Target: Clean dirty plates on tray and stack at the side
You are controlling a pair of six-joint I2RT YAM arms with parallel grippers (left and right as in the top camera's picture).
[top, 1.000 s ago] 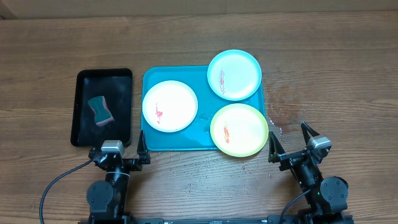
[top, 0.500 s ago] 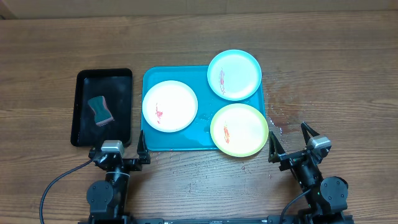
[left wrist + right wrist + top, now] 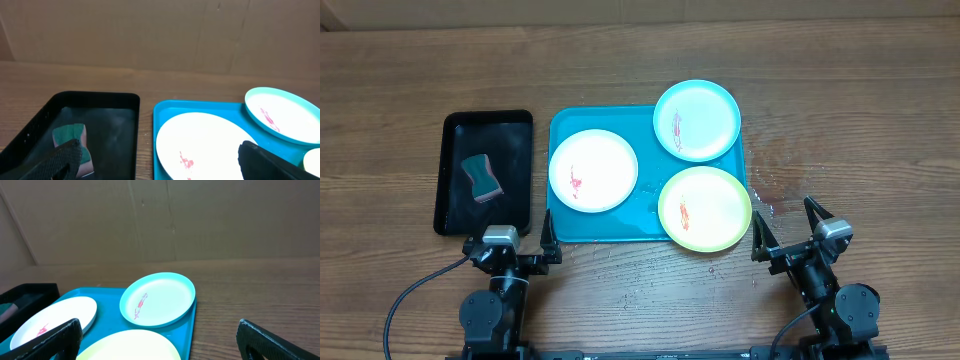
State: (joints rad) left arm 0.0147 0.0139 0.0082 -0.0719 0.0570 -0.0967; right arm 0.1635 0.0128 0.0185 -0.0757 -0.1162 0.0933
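The teal tray [image 3: 645,231] lies mid-table with three plates on it, each with a red-orange smear. The white plate [image 3: 593,170] is at its left, the pale blue-mint plate [image 3: 696,120] at the back right, overlapping the rim, and the yellow-green plate [image 3: 705,208] at the front right. My left gripper [image 3: 508,226] stands open at the near edge, just before the black tray. My right gripper [image 3: 786,220] is open too, right of the yellow-green plate. In the left wrist view the white plate [image 3: 200,145] lies ahead; in the right wrist view, the mint plate [image 3: 157,299].
A narrow black tray [image 3: 455,215] sits left of the teal one and holds a green and pink sponge [image 3: 481,178]. A wet patch [image 3: 775,180] marks the wood right of the teal tray. A cardboard wall [image 3: 160,35] backs the table.
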